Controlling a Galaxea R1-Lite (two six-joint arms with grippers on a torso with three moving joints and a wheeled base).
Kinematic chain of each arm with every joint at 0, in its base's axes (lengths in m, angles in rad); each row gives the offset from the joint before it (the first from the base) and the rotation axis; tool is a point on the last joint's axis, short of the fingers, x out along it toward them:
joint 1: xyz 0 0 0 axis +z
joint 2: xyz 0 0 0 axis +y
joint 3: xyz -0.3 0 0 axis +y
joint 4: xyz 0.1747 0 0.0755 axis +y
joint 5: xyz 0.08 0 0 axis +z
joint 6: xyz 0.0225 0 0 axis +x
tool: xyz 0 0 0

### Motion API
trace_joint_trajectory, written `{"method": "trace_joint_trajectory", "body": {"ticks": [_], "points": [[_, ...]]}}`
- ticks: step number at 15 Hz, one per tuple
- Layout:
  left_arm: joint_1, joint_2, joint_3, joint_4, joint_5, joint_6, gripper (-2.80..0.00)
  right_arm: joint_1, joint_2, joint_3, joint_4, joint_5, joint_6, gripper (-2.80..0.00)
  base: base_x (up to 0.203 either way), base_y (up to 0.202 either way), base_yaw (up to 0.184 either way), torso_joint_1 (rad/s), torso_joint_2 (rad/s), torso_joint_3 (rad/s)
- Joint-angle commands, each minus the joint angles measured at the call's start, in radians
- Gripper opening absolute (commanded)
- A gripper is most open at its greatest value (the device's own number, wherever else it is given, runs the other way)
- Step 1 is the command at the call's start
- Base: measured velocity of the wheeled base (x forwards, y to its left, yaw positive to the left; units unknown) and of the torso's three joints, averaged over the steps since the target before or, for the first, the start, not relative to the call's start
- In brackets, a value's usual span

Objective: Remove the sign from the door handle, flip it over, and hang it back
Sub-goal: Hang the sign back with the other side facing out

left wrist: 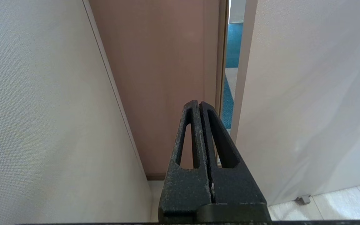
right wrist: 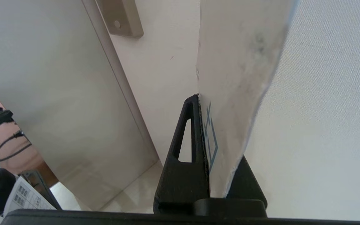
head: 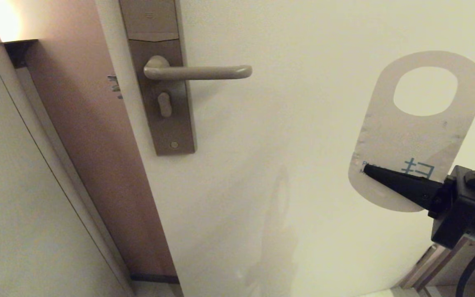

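The sign is off the handle, held upright in the air at the right, its white side with blue print facing the head camera and its oval hole at the top. My right gripper is shut on the sign's lower part. In the right wrist view the sign stands between that gripper's jaws. The door handle is a bare beige lever on a brown lock plate, far to the left of the sign. My left gripper is shut and holds nothing, low by the door's edge.
The white door fills the middle. Its brown frame and a pale wall lie to the left. A lit wall lamp sits at the top left. A door stop stands on the pale floor.
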Motion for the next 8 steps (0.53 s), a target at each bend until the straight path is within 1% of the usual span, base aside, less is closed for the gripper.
{"method": "trace_joint_trajectory", "body": {"ticks": [1,3,6,8], "points": [[0.0,0.0,0.001,0.0,0.0,0.0,-2.8,0.002,0.005,0.007,-0.004,0.004,0.001,-2.8,0.0,0.0,0.0,0.0,0.0,0.0],[0.0,0.0,0.001,0.0,0.0,0.0,-2.8,0.004,-0.002,0.031,-0.006,0.011,-0.002,-2.8,0.0,0.0,0.0,0.0,0.0,0.0],[0.0,0.0,0.001,0.0,0.0,0.0,-2.8,0.014,-0.007,0.014,-0.006,0.008,-0.008,-2.8,0.0,0.0,0.0,0.0,0.0,0.0],[0.0,0.0,0.0,0.0,0.0,0.0,-2.8,0.029,-0.003,-0.008,0.009,-0.015,-0.02,-2.8,0.0,0.0,0.0,0.0,0.0,0.0]]}}
